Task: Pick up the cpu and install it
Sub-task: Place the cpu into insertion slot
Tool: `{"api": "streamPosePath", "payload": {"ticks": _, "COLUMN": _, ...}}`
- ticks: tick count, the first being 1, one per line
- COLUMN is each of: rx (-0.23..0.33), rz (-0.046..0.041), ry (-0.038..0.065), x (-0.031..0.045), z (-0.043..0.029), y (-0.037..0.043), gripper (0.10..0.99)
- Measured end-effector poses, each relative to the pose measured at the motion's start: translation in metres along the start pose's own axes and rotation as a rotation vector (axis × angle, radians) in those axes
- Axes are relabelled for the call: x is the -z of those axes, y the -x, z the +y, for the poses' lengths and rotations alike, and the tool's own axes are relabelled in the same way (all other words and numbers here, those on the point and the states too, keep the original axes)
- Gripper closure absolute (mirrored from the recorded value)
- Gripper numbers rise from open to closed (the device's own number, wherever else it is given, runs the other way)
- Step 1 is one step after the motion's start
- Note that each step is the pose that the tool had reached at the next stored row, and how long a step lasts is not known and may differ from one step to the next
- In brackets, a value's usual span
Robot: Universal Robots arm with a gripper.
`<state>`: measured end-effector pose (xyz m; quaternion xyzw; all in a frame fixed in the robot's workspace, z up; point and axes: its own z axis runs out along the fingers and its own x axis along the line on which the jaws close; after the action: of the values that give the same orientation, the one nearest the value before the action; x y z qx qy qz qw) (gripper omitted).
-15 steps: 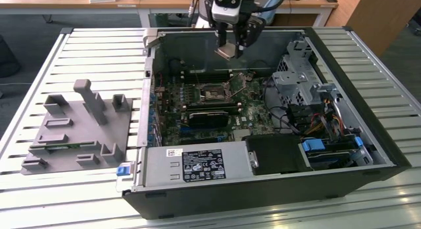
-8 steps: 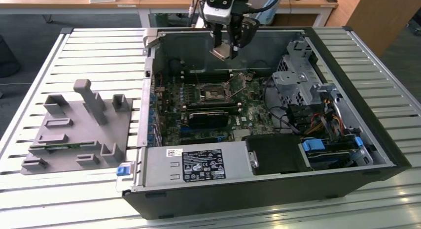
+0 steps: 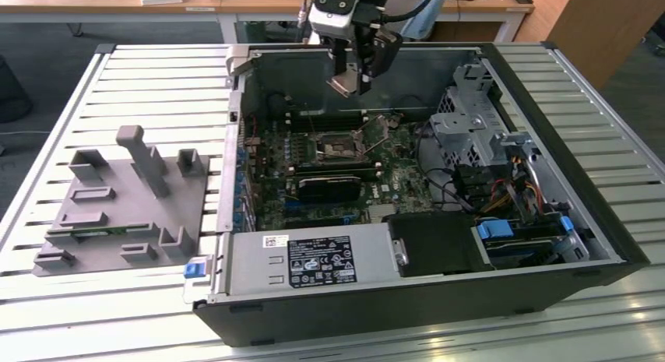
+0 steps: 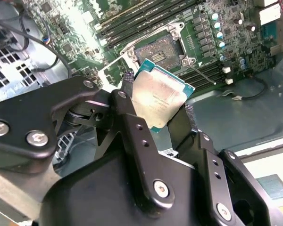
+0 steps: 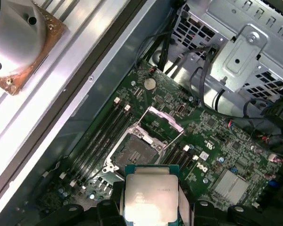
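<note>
Clamped between the gripper's (image 4: 158,96) fingers (image 4: 126,94) by two opposite edges: the cpu (image 4: 162,96), metal top showing in both wrist views. Just beyond, apart from it, the open socket (image 5: 137,153), load plate (image 5: 162,117) raised. Beside that, RAM sticks (image 4: 137,21). Farther out, case wall (image 5: 85,94) and drive cage (image 5: 245,52), with free air around the hand.

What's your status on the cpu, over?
Gripper shut on cpu, hovering over motherboard. Socket open, frame raised. Nothing seen between cpu and socket.

Exterior view — high, oblique, whole computer case (image 3: 437,315); both wrist views — close above, facing down, sharing motherboard socket (image 4: 161,51) (image 5: 134,153).
</note>
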<state>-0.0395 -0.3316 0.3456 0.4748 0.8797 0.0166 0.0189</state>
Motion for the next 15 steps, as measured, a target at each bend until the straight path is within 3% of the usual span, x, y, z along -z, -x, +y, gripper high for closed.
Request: {"api": "streamPosePath", "payload": {"ticks": 15, "rx": -0.262, "rz": -0.0123, "ry": -0.005, "x": -0.0054, "z": -0.0006, "y": -0.0003, "gripper": 0.545}}
